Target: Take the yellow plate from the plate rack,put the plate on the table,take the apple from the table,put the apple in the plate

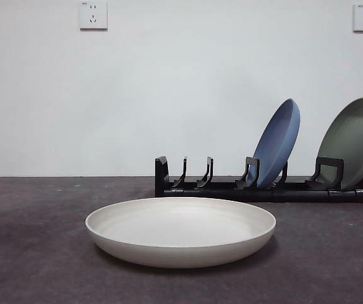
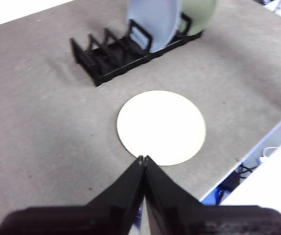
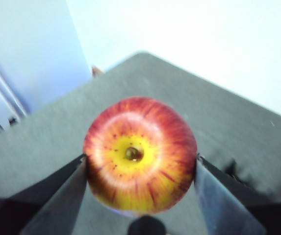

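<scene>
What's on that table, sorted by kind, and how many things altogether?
Plates: 3, namely yellow plate, blue plate, pale green plate
Plate rack: 1
Apple: 1, between the right pincer's jaws
Total: 5

Cream plate (image 1: 180,231) — red-yellow streaked apple (image 3: 140,155)

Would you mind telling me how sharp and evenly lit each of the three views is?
Front view: sharp and evenly lit, with a soft shadow under the yellow plate. Left wrist view: slightly soft and washed out, the plate overexposed and flat, the plate rack blurred. Right wrist view: the apple is fairly clear between the right gripper jaws, while the table and background are blurred and bright.
</scene>
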Available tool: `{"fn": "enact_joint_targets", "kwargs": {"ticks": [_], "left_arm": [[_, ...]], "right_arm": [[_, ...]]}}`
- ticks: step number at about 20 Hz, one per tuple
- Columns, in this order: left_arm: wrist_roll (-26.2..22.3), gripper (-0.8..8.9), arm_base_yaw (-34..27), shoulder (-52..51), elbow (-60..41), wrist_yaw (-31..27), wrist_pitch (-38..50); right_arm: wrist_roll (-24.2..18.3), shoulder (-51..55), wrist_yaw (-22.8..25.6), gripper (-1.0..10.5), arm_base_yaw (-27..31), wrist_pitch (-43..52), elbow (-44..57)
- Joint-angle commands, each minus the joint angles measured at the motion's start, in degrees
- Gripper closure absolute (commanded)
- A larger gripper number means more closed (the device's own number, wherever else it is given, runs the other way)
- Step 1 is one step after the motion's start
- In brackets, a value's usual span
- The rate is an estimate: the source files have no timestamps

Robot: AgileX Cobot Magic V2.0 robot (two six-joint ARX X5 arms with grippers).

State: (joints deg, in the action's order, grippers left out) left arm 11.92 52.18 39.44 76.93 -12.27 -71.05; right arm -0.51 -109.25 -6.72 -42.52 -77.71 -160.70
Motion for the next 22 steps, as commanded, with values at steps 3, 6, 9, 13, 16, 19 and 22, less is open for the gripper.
{"fn": "enact_joint_targets", "kwargs": {"ticks": [3, 6, 9, 13, 16, 19, 22], "left_arm": [[-1.75, 8.21, 0.02, -0.28, -0.24, 0.33, 1.31], [-2.10, 8.21, 0.02, -0.26, -0.24, 0.35, 2.14], [-2.05, 8.21, 0.02, -0.22, -0.24, 0.35, 1.66], [-2.05, 8.21, 0.02, -0.22, -0.24, 0.48, 1.11], [-2.05, 8.21, 0.02, -0.22, -0.24, 0.48, 1.16], [-2.05, 8.21, 0.02, -0.20, -0.24, 0.48, 1.22], [-2.05, 8.21, 0.02, -0.07, -0.24, 0.74, 1.22]], "right_arm": [[-4.63, 13.92, 1.60, 9.6, -0.22, -1.57, 27.15], [-6.16, 18.34, 1.60, 9.6, -0.11, 1.77, 44.54], [-5.51, 20.68, -3.74, 9.6, -0.09, 16.41, 62.40], [-2.51, 19.61, -4.66, 9.6, -0.11, 33.62, 82.38], [-1.79, 18.60, -4.63, 9.6, -0.04, 44.06, 93.66], [-0.02, 18.49, -4.59, 9.6, -0.04, 51.91, 100.52], [0.39, 18.36, -4.20, 9.6, 0.22, 57.72, 104.54]]}}
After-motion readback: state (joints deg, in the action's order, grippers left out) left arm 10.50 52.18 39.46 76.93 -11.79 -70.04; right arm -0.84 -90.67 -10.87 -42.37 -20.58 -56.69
